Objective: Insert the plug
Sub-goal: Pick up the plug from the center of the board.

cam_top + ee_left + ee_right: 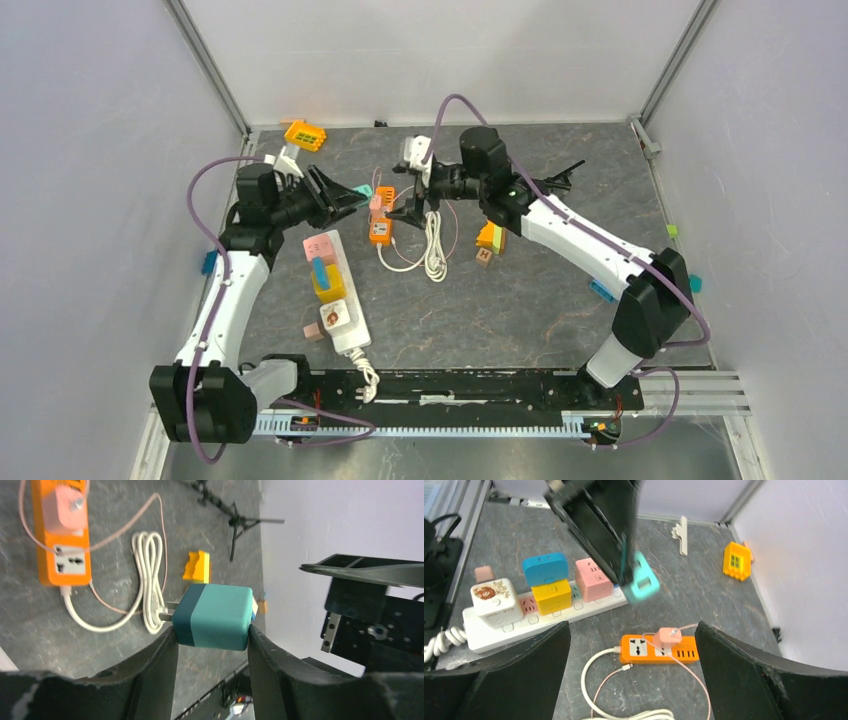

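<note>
My left gripper [350, 195] is shut on a teal plug [362, 190], held above the mat just left of the orange power strip [380, 224]. In the left wrist view the plug [215, 616] sits between the fingertips [169, 639] with its prongs pointing left toward the strip [62, 545], which has a pink plug [65, 510] and a free socket [70, 560]. My right gripper [412, 208] is open and empty over the strip [659, 650]. The right wrist view also shows the teal plug [641, 582].
A white power strip [340, 295] with pink, yellow, blue and white adapters lies to the left. A coiled white cable [434, 250], a yellow-orange block [490, 238], an orange block [304, 134] and a small black tripod [560, 175] lie around.
</note>
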`<state>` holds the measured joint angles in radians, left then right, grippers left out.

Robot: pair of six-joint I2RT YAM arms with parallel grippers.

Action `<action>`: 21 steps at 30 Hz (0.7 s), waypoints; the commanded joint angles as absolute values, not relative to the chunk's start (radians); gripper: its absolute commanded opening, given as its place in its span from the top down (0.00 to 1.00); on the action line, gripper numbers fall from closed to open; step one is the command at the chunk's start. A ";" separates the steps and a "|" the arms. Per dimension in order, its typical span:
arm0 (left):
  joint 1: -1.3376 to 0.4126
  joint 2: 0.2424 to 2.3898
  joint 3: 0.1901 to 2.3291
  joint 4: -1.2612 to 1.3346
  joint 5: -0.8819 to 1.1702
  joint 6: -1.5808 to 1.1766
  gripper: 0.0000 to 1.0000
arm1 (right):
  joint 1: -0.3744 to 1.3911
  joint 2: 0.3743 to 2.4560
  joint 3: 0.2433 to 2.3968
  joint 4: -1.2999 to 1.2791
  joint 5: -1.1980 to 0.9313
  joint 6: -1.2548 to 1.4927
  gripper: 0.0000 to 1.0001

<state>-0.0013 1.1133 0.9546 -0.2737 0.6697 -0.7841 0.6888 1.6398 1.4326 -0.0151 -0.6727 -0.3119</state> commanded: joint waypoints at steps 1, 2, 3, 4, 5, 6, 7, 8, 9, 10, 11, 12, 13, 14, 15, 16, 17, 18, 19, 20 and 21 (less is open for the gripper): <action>-0.059 1.097 0.982 -0.389 0.716 -0.667 0.84 | 0.744 1.583 1.424 -0.049 -0.637 -0.564 0.02; -0.070 1.096 0.980 -0.400 0.718 -0.656 0.85 | 0.753 1.581 1.412 -0.040 -0.637 -0.573 0.02; -0.081 1.097 0.979 -0.410 0.725 -0.644 0.86 | 0.762 1.581 1.401 -0.032 -0.640 -0.577 0.02; -0.092 1.098 0.980 -0.417 0.733 -0.634 0.86 | 0.769 1.583 1.396 -0.026 -0.650 -0.583 0.02; -0.099 1.100 0.981 -0.424 0.745 -0.625 0.86 | 0.775 1.590 1.397 -0.029 -0.665 -0.590 0.02; -0.105 1.100 0.982 -0.426 0.753 -0.621 0.86 | 0.780 1.598 1.400 -0.034 -0.675 -0.591 0.02; -0.110 1.100 0.981 -0.429 0.763 -0.613 0.86 | 0.784 1.607 1.409 -0.041 -0.681 -0.592 0.01; -0.113 1.098 0.982 -0.432 0.766 -0.605 0.87 | 0.787 1.615 1.417 -0.051 -0.691 -0.592 0.01; -0.116 1.098 0.982 -0.434 0.768 -0.599 0.87 | 0.787 1.622 1.424 -0.058 -0.697 -0.592 0.05; -0.119 1.095 0.982 -0.436 0.768 -0.594 0.87 | 0.788 1.627 1.427 -0.062 -0.698 -0.590 0.07; -0.121 1.093 0.981 -0.437 0.769 -0.592 0.87 | 0.788 1.632 1.428 -0.066 -0.700 -0.590 0.10; -0.124 1.091 0.980 -0.438 0.771 -0.588 0.87 | 0.790 1.634 1.428 -0.069 -0.700 -0.591 0.12; -0.126 1.090 0.980 -0.439 0.773 -0.586 0.88 | 0.792 1.636 1.428 -0.072 -0.699 -0.594 0.16; -0.130 1.089 0.980 -0.439 0.774 -0.584 0.88 | 0.793 1.641 1.428 -0.078 -0.698 -0.602 0.21; -0.131 1.089 0.981 -0.439 0.775 -0.585 0.88 | 0.796 1.644 1.430 -0.086 -0.698 -0.611 0.24; -0.132 1.089 0.981 -0.438 0.775 -0.584 0.88 | 0.799 1.647 1.433 -0.095 -0.698 -0.620 0.26; -0.132 1.087 0.980 -0.439 0.778 -0.583 0.88 | 0.801 1.652 1.435 -0.103 -0.697 -0.631 0.27; -0.133 1.087 0.980 -0.439 0.780 -0.583 0.89 | 0.803 1.654 1.437 -0.111 -0.696 -0.640 0.28; -0.135 1.085 0.980 -0.439 0.782 -0.581 0.89 | 0.806 1.659 1.440 -0.115 -0.695 -0.648 0.30; -0.136 1.085 0.980 -0.439 0.783 -0.582 0.89 | 0.809 1.663 1.441 -0.121 -0.695 -0.655 0.30; -0.138 1.084 0.980 -0.439 0.785 -0.580 0.89 | 0.813 1.667 1.440 -0.124 -0.694 -0.663 0.31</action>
<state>-0.1295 1.1114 0.9546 -0.4488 0.7437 -0.6231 0.7971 1.6508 1.4048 -0.1028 -0.6807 -0.6086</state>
